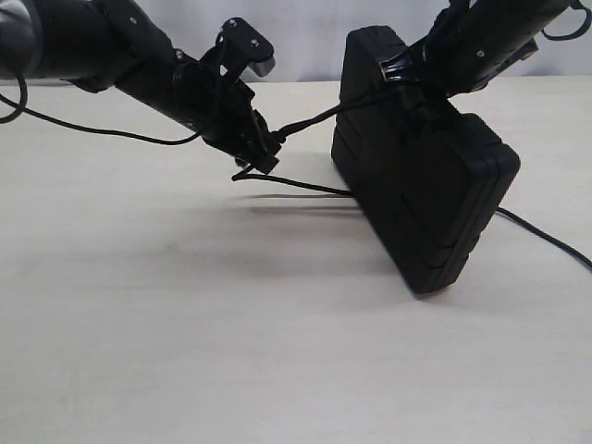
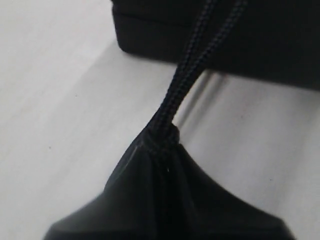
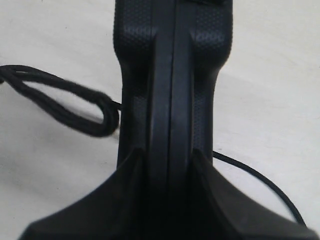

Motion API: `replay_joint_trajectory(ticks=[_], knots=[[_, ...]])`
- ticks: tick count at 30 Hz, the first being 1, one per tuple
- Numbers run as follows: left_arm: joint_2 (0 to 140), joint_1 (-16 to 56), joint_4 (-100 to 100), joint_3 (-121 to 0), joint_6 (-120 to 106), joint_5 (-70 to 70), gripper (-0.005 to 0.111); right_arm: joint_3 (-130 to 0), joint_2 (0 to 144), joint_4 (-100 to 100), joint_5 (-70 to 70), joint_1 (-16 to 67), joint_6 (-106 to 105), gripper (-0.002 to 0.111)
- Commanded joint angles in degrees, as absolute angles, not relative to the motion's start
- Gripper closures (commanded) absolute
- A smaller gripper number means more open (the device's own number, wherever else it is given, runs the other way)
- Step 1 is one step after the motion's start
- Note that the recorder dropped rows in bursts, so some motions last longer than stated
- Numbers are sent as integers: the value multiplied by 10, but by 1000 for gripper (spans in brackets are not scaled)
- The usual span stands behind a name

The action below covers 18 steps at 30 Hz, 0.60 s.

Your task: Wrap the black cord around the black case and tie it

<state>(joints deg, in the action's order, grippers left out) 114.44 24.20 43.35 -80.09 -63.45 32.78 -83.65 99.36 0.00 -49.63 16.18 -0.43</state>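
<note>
Cord (image 3: 75, 89) loop beside case (image 3: 172, 50), right-wrist view

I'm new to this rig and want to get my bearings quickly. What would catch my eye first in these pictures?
The black case stands up on edge, tilted, right of centre on the table, clamped near its top by the right gripper. Beside the case, the black cord forms a loose loop from the left gripper, which is shut on a doubled strand of it.
</note>
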Motion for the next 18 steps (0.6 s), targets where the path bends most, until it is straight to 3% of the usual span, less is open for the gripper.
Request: replay_joint_trajectory(ticks=[1,18], knots=[[1140,256,435,-802,-664,336,107,-833,992,-7,-526,161,-8,89],[1140,282,404,-802,-602,262,107,-833,992,7,-526,161,-12,89]])
